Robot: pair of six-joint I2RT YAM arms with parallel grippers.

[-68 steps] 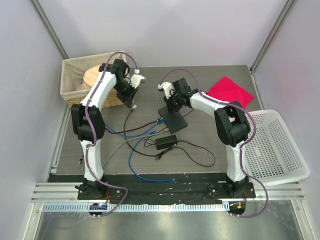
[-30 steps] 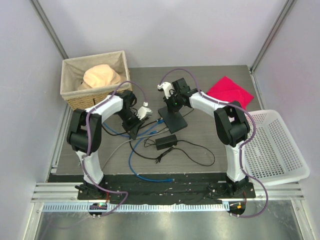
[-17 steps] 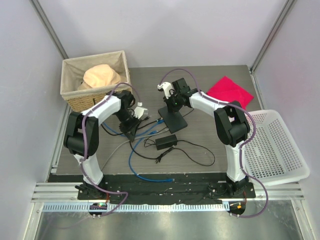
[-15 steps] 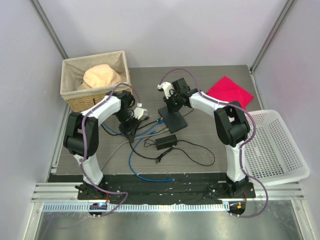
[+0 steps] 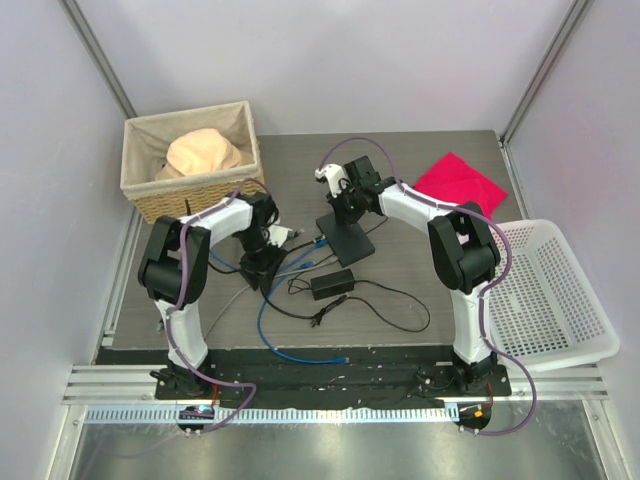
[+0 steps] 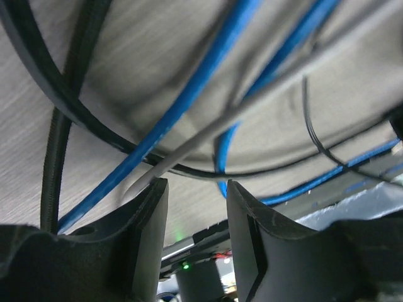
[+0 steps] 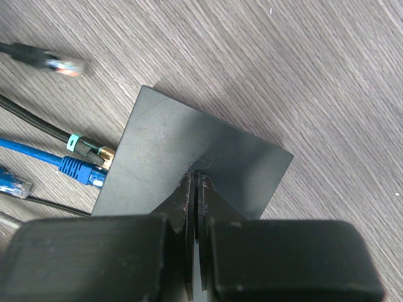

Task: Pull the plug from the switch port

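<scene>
The switch (image 5: 352, 244) is a flat black box lying mid-table. My right gripper (image 5: 345, 213) is shut with its tips pressed down on the top of the switch (image 7: 164, 141). A blue plug (image 7: 82, 171) sits in a port on the switch's left edge, beside a black braided lead with a gold-tipped plug (image 7: 93, 153). My left gripper (image 5: 262, 260) hangs low over the tangle of cables left of the switch. In the left wrist view the left gripper (image 6: 196, 185) is open and holds nothing, with a blue cable (image 6: 189, 100), a grey cable (image 6: 208, 132) and a black cable (image 6: 60, 132) just beyond its tips.
A loose black lead with a clear connector (image 7: 63, 65) lies off the switch. A black adapter brick (image 5: 332, 283) lies in front of it. A wicker basket (image 5: 150, 200) stands back left, a pink cloth (image 5: 460, 180) back right, and a white basket (image 5: 560, 300) at the right edge.
My left gripper has settled lower and a little nearer among the cables, and its jaws have widened. The right gripper has stayed shut on top of the switch.
</scene>
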